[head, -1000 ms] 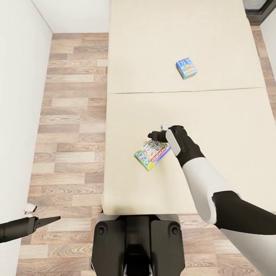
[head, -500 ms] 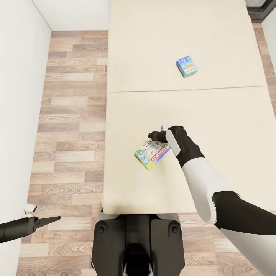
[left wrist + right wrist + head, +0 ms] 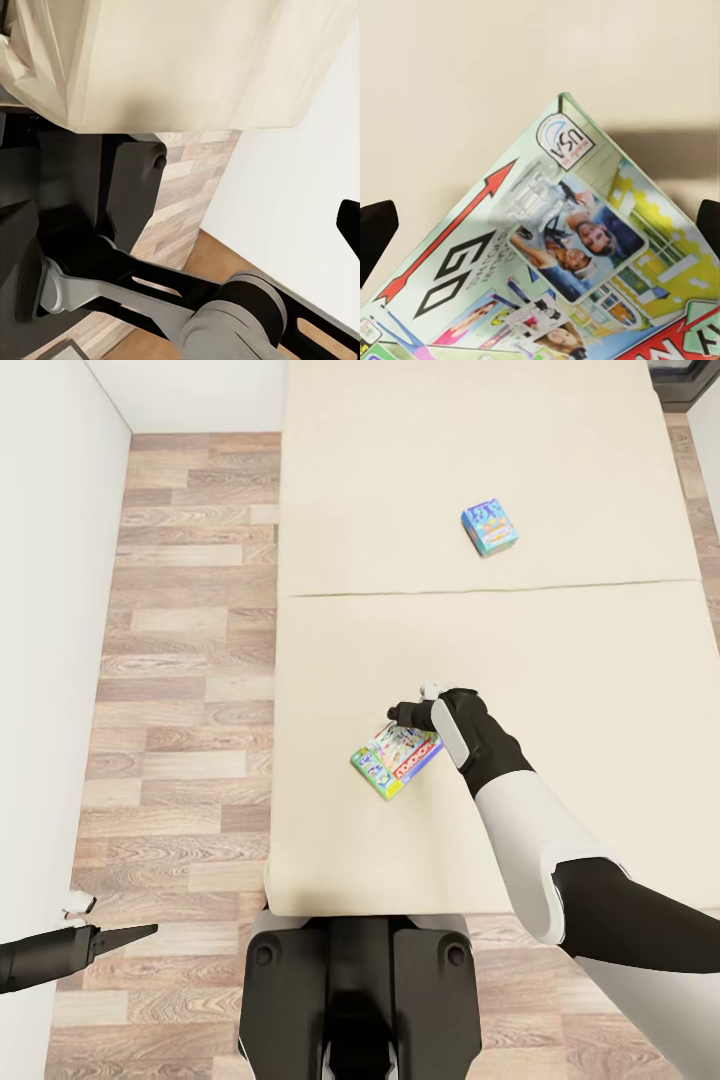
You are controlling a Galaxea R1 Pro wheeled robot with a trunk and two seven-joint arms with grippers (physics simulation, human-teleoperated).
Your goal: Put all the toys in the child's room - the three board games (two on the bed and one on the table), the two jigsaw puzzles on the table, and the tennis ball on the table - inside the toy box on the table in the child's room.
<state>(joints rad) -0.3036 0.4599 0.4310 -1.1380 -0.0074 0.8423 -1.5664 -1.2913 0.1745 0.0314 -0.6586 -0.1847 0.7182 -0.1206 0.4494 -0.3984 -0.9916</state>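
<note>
A wood floor (image 3: 180, 690) and white wall (image 3: 40, 660) flank the bed (image 3: 560, 660), where the right fingers (image 3: 405, 716) spread open over the near game (image 3: 397, 760), the far game (image 3: 489, 526) lies apart, and the left fingers' (image 3: 125, 934) gap is unclear.
</note>
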